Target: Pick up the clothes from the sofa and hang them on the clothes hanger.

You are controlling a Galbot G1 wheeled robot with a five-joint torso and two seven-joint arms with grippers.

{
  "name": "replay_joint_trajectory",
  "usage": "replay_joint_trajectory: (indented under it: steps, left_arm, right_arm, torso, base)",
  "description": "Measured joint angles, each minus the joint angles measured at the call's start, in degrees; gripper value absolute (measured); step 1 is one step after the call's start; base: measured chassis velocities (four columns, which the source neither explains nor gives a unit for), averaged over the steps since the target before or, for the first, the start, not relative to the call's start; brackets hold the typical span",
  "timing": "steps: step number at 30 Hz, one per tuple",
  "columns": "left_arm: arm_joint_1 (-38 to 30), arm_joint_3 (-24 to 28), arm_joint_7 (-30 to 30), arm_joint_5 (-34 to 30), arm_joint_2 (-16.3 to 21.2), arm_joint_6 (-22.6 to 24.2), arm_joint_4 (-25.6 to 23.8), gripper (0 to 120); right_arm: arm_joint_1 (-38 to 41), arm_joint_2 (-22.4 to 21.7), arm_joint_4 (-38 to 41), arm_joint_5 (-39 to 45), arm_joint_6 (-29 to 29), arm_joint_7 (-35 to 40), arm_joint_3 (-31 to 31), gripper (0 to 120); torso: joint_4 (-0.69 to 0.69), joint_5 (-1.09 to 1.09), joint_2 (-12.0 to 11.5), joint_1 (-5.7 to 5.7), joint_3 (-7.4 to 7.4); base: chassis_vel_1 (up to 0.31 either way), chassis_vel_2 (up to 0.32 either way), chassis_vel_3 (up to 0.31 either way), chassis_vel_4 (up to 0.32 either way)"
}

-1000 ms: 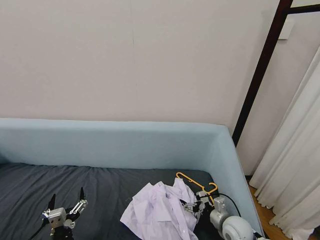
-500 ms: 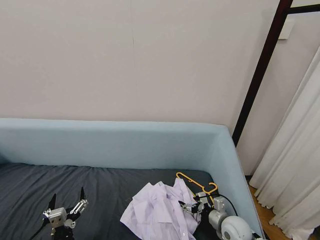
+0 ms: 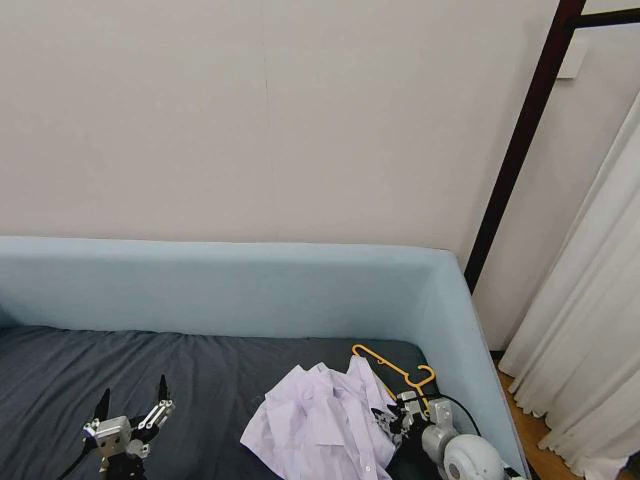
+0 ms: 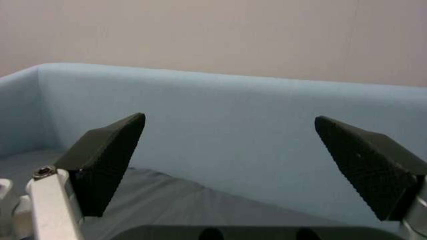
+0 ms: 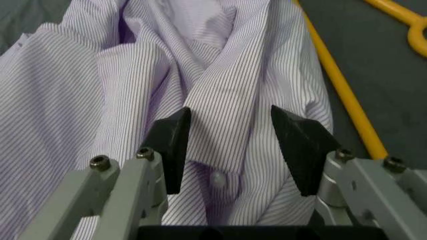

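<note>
A crumpled white shirt with thin purple stripes [image 3: 315, 425] lies on the sofa's dark grey seat [image 3: 200, 370], with a yellow hanger [image 3: 395, 370] at its right edge. My right gripper [image 3: 392, 420] is low over the shirt's right side. In the right wrist view, that gripper [image 5: 230, 145] is open about halfway. Its black fingers [image 5: 170, 147] straddle a raised fold of the shirt [image 5: 220, 100] with a button on it. The hanger's yellow bar [image 5: 340, 85] runs just beside the fold. My left gripper [image 3: 130, 420] hovers open over the seat to the left, holding nothing.
The light blue sofa back [image 3: 230, 285] and right arm [image 3: 450, 330] wall in the seat. A black clothes rack post [image 3: 520, 150] rises behind the sofa's right end. White curtains [image 3: 590, 340] hang at the far right.
My right gripper has slid back slightly toward the shirt's right edge and its fingers have drawn closer together around the fold. The left arm has stayed put.
</note>
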Motion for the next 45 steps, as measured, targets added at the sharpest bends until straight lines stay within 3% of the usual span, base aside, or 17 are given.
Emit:
replay_joint_trajectory:
  steps: [7,17,19,21,25,30,35,45]
  left_arm:
    - [0.0,0.0,0.0,0.1,-0.1,0.0,0.0,100]
    - [0.3,-0.2,-0.3,0.1,0.1,-0.1,-0.1,100]
    - [0.3,-0.2,-0.3,0.1,0.1,-0.1,-0.1,100]
    - [0.2,-0.2,-0.4,0.1,0.2,-0.1,-0.2,100]
    - [0.1,-0.1,-0.5,0.1,0.2,-0.2,-0.2,100]
    - [-0.2,0.0,-0.7,0.1,0.2,-0.3,0.0,100]
    - [-0.6,0.1,-0.7,-0.1,0.3,-0.4,0.0,100]
    - [-1.6,0.9,-0.7,-0.2,0.1,-0.2,0.0,100]
  right_arm:
    - [-0.5,0.1,0.1,0.0,-0.4,-0.6,0.1,47]
    - [-0.8,0.2,0.4,-0.1,-0.7,-1.3,0.1,10]
    - [-0.8,0.1,0.4,-0.1,-0.7,-1.3,0.1,10]
    - [-1.1,-0.4,1.1,-0.1,-0.4,-1.3,0.1,0]
    - [-1.6,-1.3,2.2,-0.1,0.4,-1.8,0.1,0]
    - [-2.2,-3.4,5.4,2.3,7.5,-8.3,2.3,0]
    - [1.1,-6.7,11.5,11.8,11.8,-12.1,6.4,0]
    - [13.7,-15.0,21.1,27.2,12.7,-8.8,10.4,0]
  torso:
    - [0.00,0.00,0.0,0.00,0.00]
    - [0.00,0.00,0.0,0.00,0.00]
    - [0.00,0.00,0.0,0.00,0.00]
    - [0.00,0.00,0.0,0.00,0.00]
    - [0.00,0.00,0.0,0.00,0.00]
    - [0.00,0.01,0.0,0.00,0.00]
    - [0.00,0.01,0.0,0.00,0.00]
    - [-0.01,0.00,0.0,0.00,0.01]
  base:
    - [0.000,0.000,0.000,0.000]
    - [0.000,0.000,0.000,0.000]
    - [0.000,0.000,0.000,0.000]
    - [0.000,0.000,0.000,0.000]
    - [0.000,0.000,0.000,0.000]
    - [0.000,0.000,0.000,0.000]
    - [0.000,0.000,0.000,0.000]
    - [0.000,0.000,0.000,0.000]
